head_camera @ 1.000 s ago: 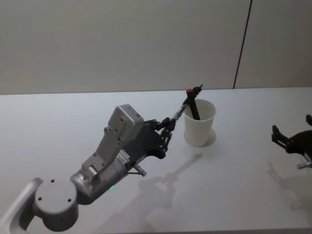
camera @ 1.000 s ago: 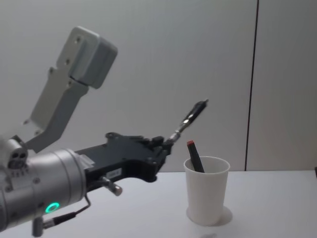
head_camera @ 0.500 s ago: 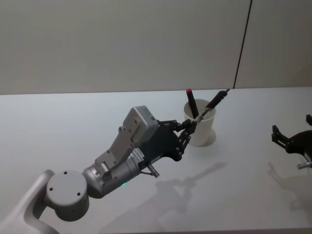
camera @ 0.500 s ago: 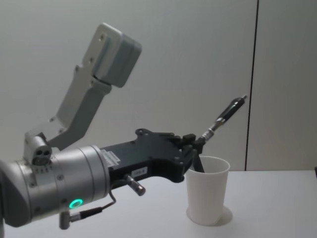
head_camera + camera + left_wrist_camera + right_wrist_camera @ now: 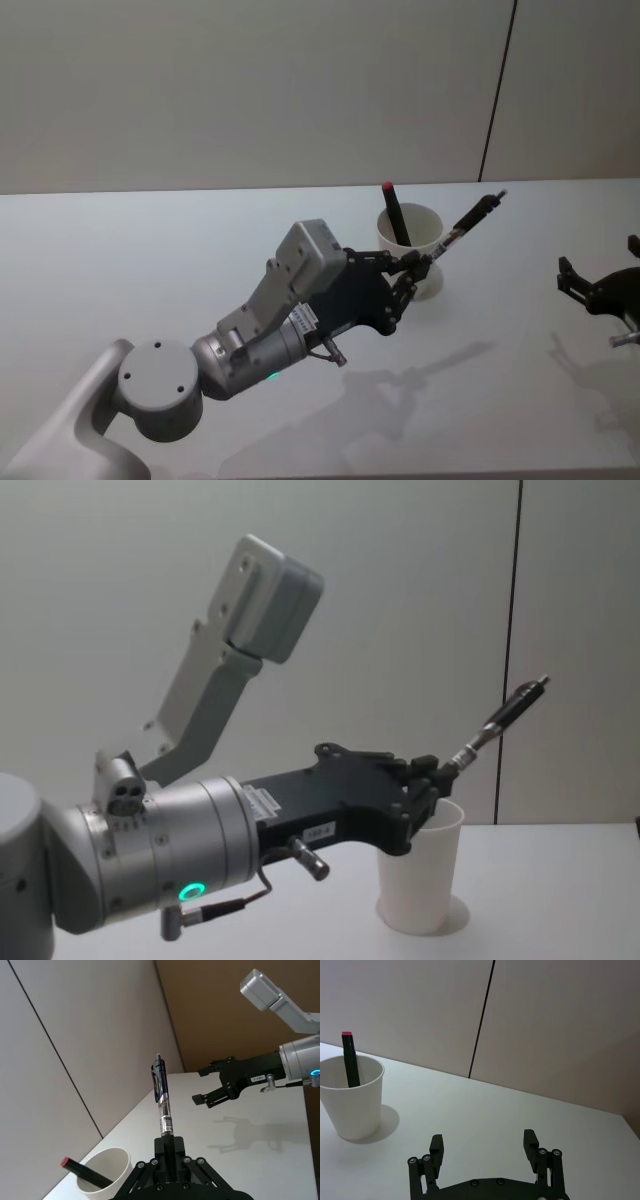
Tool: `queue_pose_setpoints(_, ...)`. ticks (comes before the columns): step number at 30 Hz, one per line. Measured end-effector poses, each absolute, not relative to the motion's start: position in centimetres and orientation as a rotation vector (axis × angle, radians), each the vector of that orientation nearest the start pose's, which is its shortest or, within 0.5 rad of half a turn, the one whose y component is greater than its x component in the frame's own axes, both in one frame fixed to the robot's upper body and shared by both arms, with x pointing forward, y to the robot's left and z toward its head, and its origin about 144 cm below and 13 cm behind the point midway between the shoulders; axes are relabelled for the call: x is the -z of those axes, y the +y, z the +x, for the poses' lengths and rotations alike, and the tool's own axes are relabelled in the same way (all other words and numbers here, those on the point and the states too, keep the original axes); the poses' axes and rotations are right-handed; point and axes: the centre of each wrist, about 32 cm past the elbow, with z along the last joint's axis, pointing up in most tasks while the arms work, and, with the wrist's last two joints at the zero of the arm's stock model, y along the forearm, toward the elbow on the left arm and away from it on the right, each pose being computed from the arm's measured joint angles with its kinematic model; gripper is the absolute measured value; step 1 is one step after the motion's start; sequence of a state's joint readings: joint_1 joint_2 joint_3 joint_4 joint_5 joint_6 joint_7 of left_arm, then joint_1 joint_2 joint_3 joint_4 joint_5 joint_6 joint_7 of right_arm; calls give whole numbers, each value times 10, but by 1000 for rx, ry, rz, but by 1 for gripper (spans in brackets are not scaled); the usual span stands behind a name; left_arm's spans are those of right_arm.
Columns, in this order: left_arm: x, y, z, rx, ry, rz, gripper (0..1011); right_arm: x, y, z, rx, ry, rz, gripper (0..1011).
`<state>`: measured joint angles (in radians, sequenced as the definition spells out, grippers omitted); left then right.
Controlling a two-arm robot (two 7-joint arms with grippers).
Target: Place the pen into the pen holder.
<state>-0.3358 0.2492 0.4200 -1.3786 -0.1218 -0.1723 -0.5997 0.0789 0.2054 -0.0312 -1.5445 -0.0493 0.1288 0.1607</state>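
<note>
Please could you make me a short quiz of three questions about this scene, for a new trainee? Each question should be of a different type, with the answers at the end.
1. True or false: the pen already stands inside the pen holder.
2. What is inside the pen holder now? A) nothing B) a dark marker with a red tip C) scissors
3. Fill in: the ___ gripper holds the pen by one end, tilted, in the air.

Key
1. False: the left gripper holds it by the lower end, and the rest of it points up, higher than the rim.
2. B.
3. Left; the right gripper is idle and open, off to the right.
</note>
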Motion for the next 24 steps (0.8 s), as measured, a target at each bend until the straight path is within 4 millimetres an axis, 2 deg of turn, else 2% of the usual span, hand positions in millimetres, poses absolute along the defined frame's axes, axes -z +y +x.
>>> queue_pose_setpoints(24, -1178, 178, 543, -528, -302, 41, 117, -1163, -280, 481, 1396, -117, -264, 1001)
